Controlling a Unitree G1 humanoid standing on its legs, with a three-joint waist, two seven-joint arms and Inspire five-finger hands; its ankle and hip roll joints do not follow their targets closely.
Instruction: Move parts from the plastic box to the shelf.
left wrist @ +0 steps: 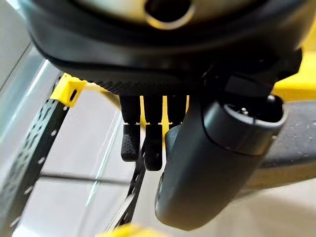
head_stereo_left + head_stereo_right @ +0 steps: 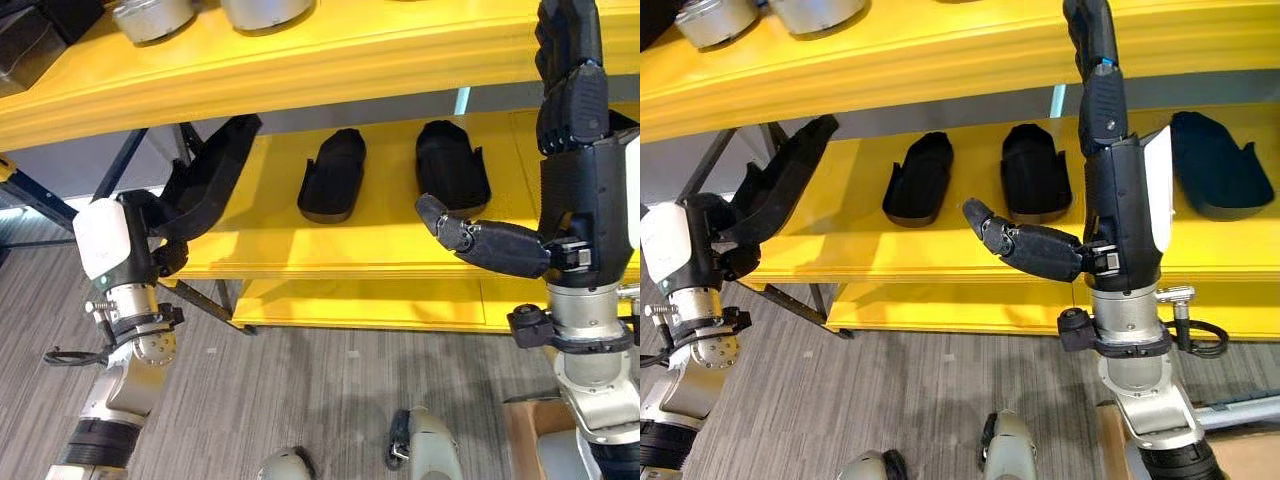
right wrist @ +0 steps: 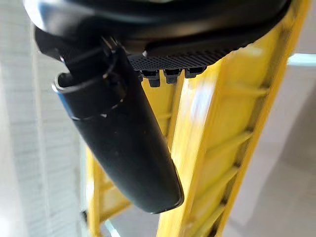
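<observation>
At far left we see the left hand (image 2: 170, 235) with fingers curled round a long black part (image 2: 215, 170), its upper end tilted in over the left end of the yellow shelf (image 2: 300, 250)'s middle board. Two silver round parts (image 2: 150, 15) sit on the top board. On the middle board we see a black part (image 2: 333, 175), then a second black part (image 2: 452, 162) just beside it, both lying flat, apart from the held one. A third black part (image 2: 1218, 162) lies further right. Our right hand (image 2: 570, 100) is raised in front of the shelf, fingers straight up, thumb (image 2: 480, 238) stuck out leftward, holding nothing.
</observation>
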